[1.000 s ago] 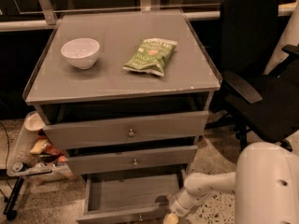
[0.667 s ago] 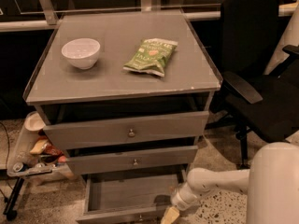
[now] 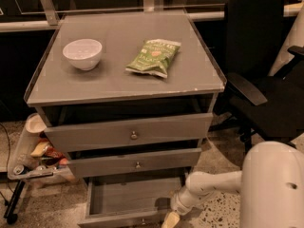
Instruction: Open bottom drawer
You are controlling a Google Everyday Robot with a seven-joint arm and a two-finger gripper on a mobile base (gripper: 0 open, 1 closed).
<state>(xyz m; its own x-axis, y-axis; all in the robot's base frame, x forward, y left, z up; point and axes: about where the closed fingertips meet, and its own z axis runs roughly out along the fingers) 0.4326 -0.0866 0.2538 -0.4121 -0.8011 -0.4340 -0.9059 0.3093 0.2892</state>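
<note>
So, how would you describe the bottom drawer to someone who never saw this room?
Find the grey cabinet with a white bowl and a green bag on top. The bottom drawer is the lowest of its three, with the gripper beside its right front corner. Unlike the middle drawer and the top drawer, it is pulled far out, showing its tray.

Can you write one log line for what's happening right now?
bottom drawer: pulled out, tray showing | hand: low, by its front right corner | top: bowl, chip bag

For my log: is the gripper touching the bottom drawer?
Cannot tell. In the camera view the gripper sits at the front corner of the bottom drawer; neither a gap nor contact shows plainly.
</note>
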